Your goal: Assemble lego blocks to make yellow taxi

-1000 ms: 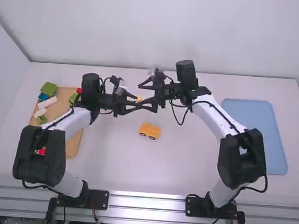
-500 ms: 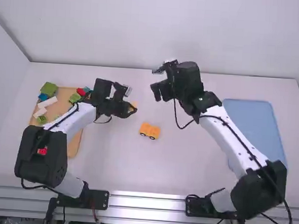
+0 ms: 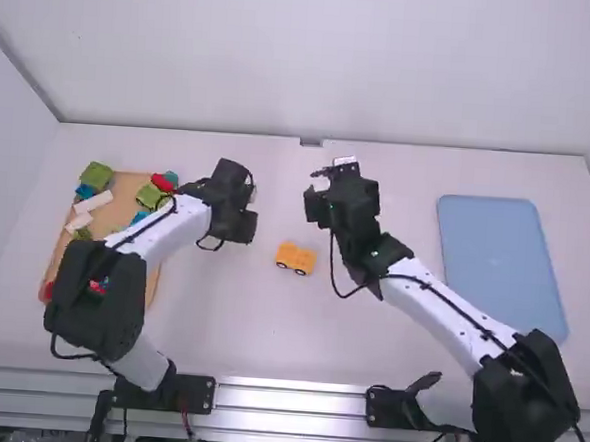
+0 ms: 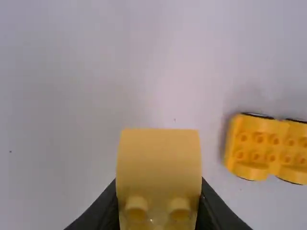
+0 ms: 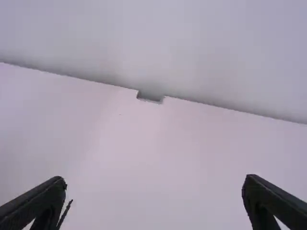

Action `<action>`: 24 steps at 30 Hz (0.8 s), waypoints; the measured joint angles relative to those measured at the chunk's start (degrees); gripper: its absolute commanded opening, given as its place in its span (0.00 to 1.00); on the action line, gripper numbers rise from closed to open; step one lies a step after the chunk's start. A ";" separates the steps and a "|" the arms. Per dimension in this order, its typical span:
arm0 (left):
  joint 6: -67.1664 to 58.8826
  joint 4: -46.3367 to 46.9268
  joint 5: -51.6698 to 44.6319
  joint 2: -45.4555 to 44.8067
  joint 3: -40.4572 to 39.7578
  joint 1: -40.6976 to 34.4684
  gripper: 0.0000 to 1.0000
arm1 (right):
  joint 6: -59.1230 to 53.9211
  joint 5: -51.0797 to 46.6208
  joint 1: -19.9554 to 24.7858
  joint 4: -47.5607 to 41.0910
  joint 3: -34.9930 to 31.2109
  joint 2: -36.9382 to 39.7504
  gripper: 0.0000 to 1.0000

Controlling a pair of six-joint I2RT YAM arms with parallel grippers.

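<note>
The left claw (image 4: 158,205) is pinching a yellow block (image 4: 158,163), presumably to add it to the taxi. The yellow wheeled base (image 3: 296,258) is resting on the table (image 3: 268,330) near that claw, toward the right arm's side, studs facing up, probably for receiving bricks. The right claw (image 5: 154,188) is spreading empty, seemingly leaving the left one room.
</note>
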State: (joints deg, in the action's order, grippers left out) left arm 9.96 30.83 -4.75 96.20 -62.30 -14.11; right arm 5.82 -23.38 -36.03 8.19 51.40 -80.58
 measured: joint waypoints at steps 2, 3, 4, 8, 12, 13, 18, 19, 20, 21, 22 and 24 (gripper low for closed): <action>1.11 0.04 0.44 3.28 0.00 -0.15 0.02 | 0.02 -0.44 0.48 0.37 -0.24 0.87 0.98; 1.29 0.04 0.52 4.04 0.00 -0.15 0.02 | 0.02 -0.46 0.55 0.46 -0.24 0.98 0.98; 1.88 0.20 0.59 5.49 0.00 -0.15 0.02 | 0.02 -0.61 0.66 0.68 -0.24 1.29 0.98; 4.20 0.57 0.90 8.31 -0.02 -0.15 0.02 | 0.11 -0.55 0.79 0.79 -0.26 1.57 0.98; 6.23 0.24 0.96 9.38 0.00 -0.15 0.02 | 0.15 -0.33 0.79 0.68 -0.24 1.55 0.98; 7.08 -0.35 0.72 9.51 0.00 -0.15 0.02 | 0.07 -0.33 0.79 0.66 -0.24 1.55 0.98; 10.78 -4.81 -2.27 9.55 0.00 -0.15 0.02 | 0.04 -0.31 0.79 0.66 -0.26 1.57 0.98; 13.29 -5.22 -2.97 9.55 0.00 -0.15 0.02 | 0.17 -0.31 0.79 0.66 -0.26 1.57 0.98; 14.82 -5.22 -3.21 9.55 0.00 -0.15 0.02 | 0.22 -0.33 0.79 0.66 -0.26 1.57 0.98; 16.79 -5.27 -3.50 9.55 0.02 -0.15 0.02 | 0.09 -0.33 0.79 0.63 -0.24 1.57 0.98; 18.64 -5.40 -3.69 9.55 0.00 -0.15 0.02 | 0.20 -0.33 0.79 0.63 -0.24 1.57 0.98; 25.44 -5.49 -4.11 9.55 0.00 -0.15 0.02 | 0.02 -0.33 0.79 0.61 -0.26 1.57 0.98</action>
State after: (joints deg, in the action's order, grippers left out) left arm 35.40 25.34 -8.86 105.75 -62.30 -14.26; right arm 5.85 -23.70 -35.24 8.80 51.13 -79.00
